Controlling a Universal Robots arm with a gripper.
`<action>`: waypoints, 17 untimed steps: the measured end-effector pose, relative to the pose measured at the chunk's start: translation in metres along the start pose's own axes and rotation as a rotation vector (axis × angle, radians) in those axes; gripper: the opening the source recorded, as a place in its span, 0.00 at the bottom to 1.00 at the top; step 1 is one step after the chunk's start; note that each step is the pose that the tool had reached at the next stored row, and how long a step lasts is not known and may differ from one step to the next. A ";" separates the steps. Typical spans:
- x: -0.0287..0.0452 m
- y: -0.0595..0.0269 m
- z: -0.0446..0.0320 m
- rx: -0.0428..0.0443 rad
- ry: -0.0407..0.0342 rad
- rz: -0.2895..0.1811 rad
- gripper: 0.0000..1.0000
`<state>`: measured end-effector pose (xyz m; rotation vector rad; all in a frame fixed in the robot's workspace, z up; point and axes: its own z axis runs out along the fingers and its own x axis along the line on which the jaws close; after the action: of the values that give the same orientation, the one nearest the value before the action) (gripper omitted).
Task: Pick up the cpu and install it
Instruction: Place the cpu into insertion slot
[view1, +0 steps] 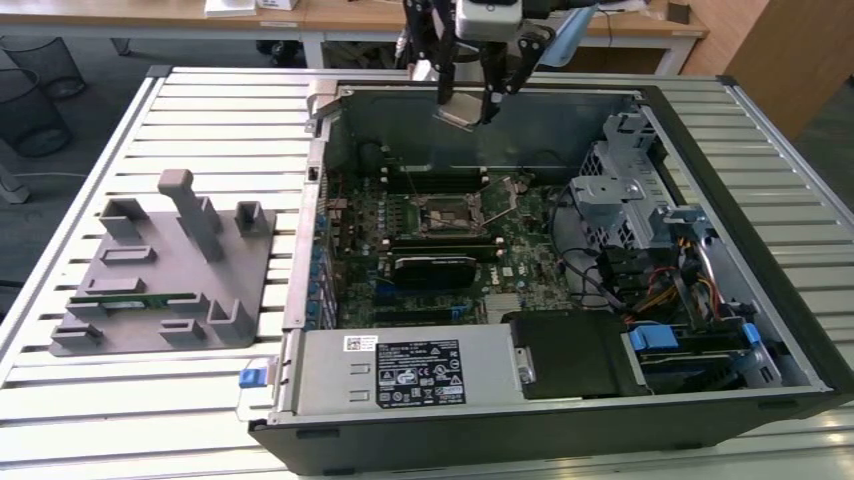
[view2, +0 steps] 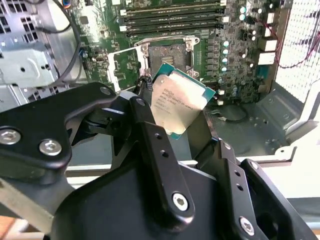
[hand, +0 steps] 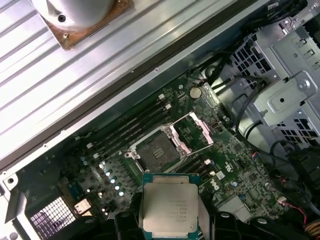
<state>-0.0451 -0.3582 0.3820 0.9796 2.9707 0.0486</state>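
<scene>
Jaws clamped on the cpu (view2: 177, 102), gripping it by opposite edges. I see the gripper (view1: 470, 105) holding it up in the air by the wall of the open computer case (view1: 561, 440) farthest from the exterior camera, well apart from the open socket (hand: 154, 150). The chip is slightly oblong, not quite square. It is tilted, and its silver top faces both wrist cameras.

Arm (view1: 483, 18): reaches down from the top of the exterior view, wrist upright.
Gripper (view1: 470, 106): points straight down, hanging in the air.
Fingers (view2: 150, 131): two black ones, clamped on opposite edges of the tilted cpu (view2: 178, 102).
</scene>
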 end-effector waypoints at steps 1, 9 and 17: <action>0.0000 0.0000 0.0001 0.0000 -0.0005 0.013 0.53; 0.0000 -0.0001 0.0013 0.0002 -0.0039 0.117 0.53; 0.0000 -0.0001 0.0022 0.0005 -0.0072 0.215 0.53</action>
<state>-0.0451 -0.3582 0.3799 1.2919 2.8452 0.0462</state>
